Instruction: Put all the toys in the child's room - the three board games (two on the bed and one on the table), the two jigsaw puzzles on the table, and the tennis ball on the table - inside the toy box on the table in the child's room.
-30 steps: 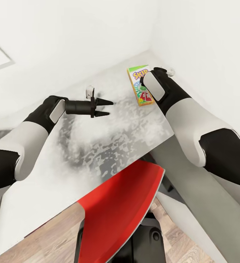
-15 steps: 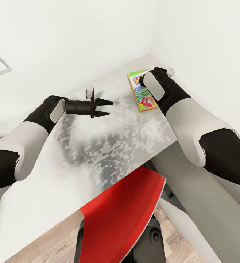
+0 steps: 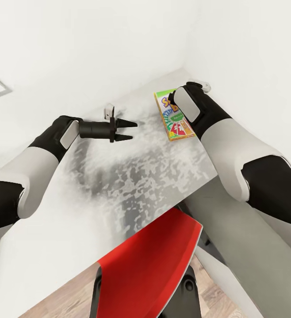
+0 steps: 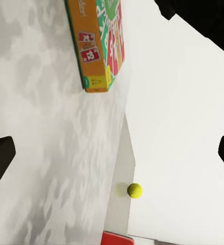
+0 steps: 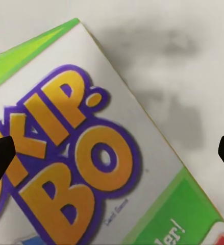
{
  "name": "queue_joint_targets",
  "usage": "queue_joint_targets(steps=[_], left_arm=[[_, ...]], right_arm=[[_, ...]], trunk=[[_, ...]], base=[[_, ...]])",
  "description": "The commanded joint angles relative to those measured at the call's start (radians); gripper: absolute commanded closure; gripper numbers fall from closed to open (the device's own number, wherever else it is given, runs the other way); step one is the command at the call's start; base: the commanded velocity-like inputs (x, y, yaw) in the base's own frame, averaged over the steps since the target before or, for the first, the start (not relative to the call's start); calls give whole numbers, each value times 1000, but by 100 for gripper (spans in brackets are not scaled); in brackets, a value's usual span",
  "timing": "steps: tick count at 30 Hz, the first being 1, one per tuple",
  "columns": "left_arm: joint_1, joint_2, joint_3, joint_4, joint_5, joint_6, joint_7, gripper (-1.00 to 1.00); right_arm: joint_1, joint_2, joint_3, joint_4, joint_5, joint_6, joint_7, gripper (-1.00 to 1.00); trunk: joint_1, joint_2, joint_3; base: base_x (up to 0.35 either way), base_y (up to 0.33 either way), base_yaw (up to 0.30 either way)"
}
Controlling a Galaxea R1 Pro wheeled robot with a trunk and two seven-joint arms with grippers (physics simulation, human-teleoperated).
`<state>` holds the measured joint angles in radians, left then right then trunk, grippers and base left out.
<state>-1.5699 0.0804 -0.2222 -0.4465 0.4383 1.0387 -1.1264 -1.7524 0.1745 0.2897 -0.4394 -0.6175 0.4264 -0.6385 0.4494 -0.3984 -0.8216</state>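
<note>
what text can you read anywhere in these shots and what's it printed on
"SKIP-BO", the S cut off at the picture's edge, in big orange letters outlined purple on the face of the Skip-Bo box, seen from the right wrist.
"12" on small card pictures on the box's orange side, seen from the left wrist; the other numbers are blurred.
White slanted script on the green band ends in "ler!"; the rest is cut off.
Tiny print under the "BO": too small to read.
Head view: the logo is partly hidden by the right arm.

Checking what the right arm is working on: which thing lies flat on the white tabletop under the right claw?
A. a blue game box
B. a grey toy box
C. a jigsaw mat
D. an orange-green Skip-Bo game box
D: the orange-green Skip-Bo game box lies under the right claw, its logo large in the right wrist view.
</note>
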Motion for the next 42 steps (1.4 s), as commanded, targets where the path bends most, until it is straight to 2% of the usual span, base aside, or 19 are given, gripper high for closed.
queue_joint_targets(steps=[1,9,17,42], left_arm=[[-1,1,-5,0,2,4,-4,-100],[0,1,-5,0,2,4,-4,-100],[1,1,-5,0,2,4,-4,-100],[1,-2,-5,0,2,4,-4,-100]], right_arm=[[-1,0,3,0,-3,7,-6,-100],[-1,0,1,11,-4,12,-2,-100],[-1,0,-18,61,-1,15,49,-100],[-1,0,-22,67,-1,15,53,-100]], trunk=[[1,-2,-1],[1,-2,-1],[1,-2,-1],[1,-2,-1]], base=[[11,0,0],[3,0,0],[0,0,0],[-12,0,0]])
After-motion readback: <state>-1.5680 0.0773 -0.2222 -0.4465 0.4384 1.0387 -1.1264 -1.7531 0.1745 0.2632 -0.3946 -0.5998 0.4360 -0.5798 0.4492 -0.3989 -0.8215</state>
